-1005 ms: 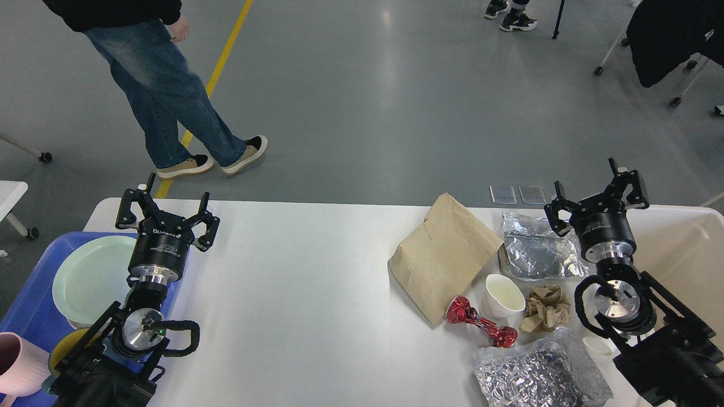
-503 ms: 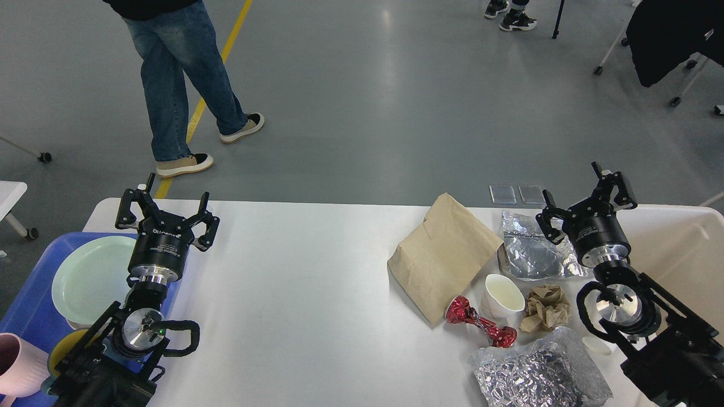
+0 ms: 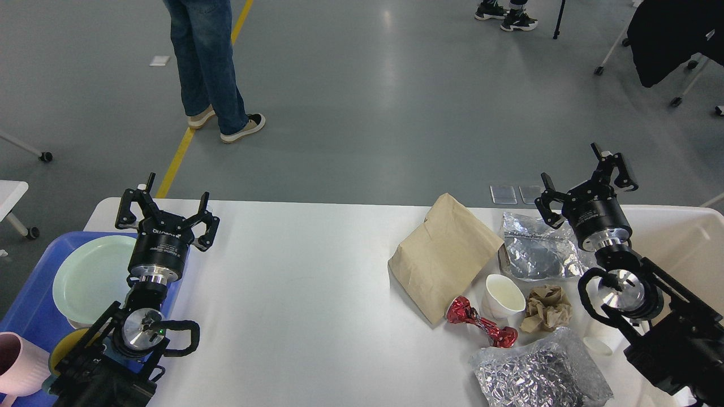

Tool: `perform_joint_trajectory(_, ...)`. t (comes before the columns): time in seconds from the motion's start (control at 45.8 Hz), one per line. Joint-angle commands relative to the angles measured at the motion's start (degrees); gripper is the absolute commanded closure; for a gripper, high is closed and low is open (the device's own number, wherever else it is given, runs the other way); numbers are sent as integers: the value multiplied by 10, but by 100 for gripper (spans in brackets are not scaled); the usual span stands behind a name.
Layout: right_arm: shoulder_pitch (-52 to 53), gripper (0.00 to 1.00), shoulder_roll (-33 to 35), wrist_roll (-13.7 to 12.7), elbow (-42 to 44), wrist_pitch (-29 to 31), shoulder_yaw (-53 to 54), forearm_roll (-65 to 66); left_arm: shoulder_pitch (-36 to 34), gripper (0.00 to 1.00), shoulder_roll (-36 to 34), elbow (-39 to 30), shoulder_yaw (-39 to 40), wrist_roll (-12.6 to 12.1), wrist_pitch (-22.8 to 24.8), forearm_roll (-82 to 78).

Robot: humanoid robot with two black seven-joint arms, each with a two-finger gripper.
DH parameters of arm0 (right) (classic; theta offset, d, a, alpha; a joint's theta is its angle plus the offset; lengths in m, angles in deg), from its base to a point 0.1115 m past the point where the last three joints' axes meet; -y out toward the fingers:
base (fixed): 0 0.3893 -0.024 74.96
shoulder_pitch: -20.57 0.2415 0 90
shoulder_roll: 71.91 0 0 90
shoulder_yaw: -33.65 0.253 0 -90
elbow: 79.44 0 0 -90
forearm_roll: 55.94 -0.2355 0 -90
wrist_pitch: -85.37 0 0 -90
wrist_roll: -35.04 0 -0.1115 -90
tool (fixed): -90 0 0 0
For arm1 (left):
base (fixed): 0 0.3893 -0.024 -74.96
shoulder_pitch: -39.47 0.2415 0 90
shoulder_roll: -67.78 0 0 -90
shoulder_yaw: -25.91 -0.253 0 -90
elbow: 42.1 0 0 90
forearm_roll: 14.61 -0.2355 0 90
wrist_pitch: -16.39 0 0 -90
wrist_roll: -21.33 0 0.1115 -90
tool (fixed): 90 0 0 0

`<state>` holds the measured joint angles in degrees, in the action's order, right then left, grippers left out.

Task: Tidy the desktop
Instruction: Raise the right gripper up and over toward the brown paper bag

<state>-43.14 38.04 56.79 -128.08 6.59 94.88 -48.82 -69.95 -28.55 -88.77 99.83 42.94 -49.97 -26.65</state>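
The white desktop (image 3: 300,294) fills the lower view. On its right half lie a brown paper bag (image 3: 444,254), a silver foil bag (image 3: 537,249), a white cup (image 3: 503,295), a crushed red can (image 3: 481,327), a crumpled brown paper wad (image 3: 546,308) and crumpled foil (image 3: 537,373). My right gripper (image 3: 585,181) is open, raised over the far right edge behind the foil bag. My left gripper (image 3: 167,212) is open at the far left edge, holding nothing.
A blue tray (image 3: 34,299) at the left holds a pale green plate (image 3: 93,277), a pink mug (image 3: 20,362) and something yellow. A cream bin (image 3: 687,249) stands at the right. A person in jeans (image 3: 209,62) stands on the floor beyond.
My right gripper has risen and shifted slightly back from the foil bag. The left arm is still. The person has walked to the right and farther away.
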Motion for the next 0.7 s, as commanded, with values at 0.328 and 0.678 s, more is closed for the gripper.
perform_joint_trajectory(0.328, 378, 0, 169, 2, 6, 11, -697, -9, 0, 4, 0, 0, 0, 0, 0, 0)
perform_joint_trajectory(0.678, 668, 0, 88, 0, -20, 200, -1047, -11, 0, 4, 0, 0, 0, 0, 0, 0)
